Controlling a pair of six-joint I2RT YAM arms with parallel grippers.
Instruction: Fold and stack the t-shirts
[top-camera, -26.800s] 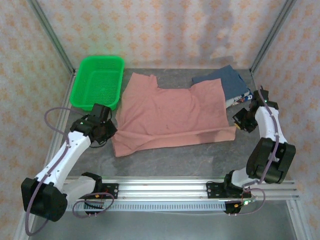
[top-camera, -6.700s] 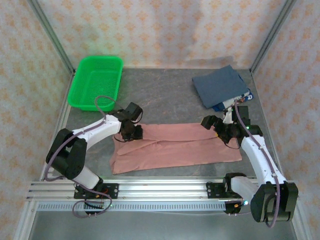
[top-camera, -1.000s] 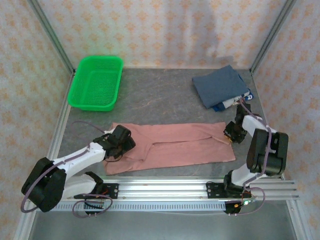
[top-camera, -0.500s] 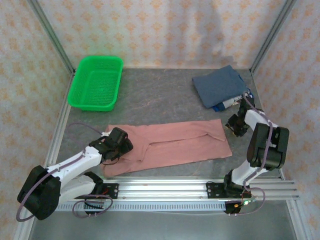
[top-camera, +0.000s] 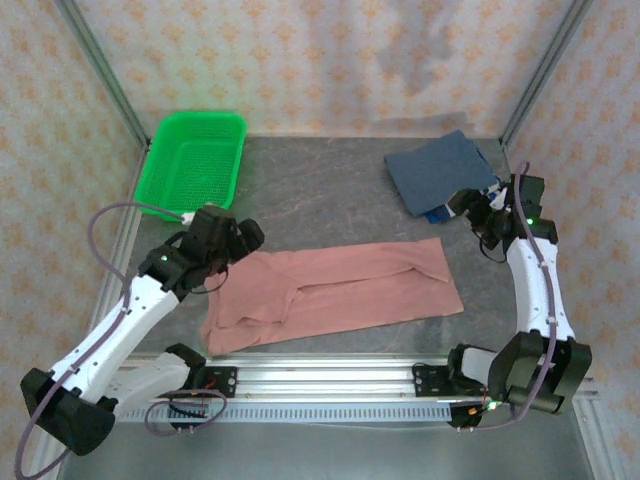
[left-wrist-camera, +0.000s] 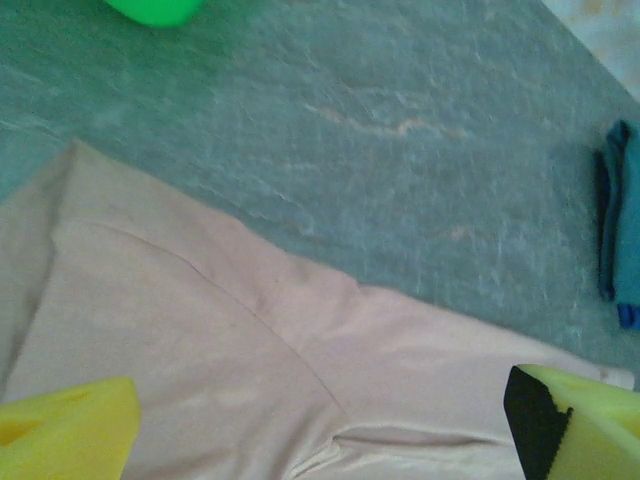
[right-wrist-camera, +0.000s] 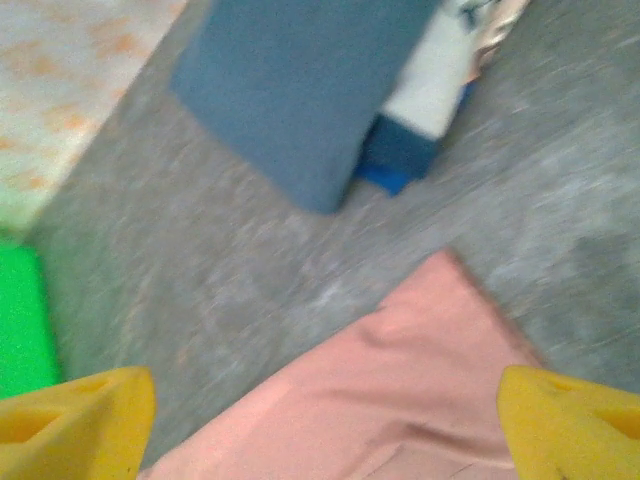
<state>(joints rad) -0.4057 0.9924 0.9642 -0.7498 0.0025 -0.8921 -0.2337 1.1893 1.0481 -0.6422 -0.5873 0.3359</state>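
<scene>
The pink t-shirt (top-camera: 340, 295) lies as a long band across the near middle of the grey desk (top-camera: 320, 190), with its left end rumpled and its layers uneven. A further fold from here would likely lock in that skew, and the thin, limp jersey could slip from a shallow pinch. The blue t-shirt (top-camera: 438, 168) sits far right, a neat folded rectangle. The left end effector (top-camera: 232, 240) and right end effector (top-camera: 470, 205) both hang open and empty, yellow foam pads (left-wrist-camera: 60, 430) spread wide
</scene>
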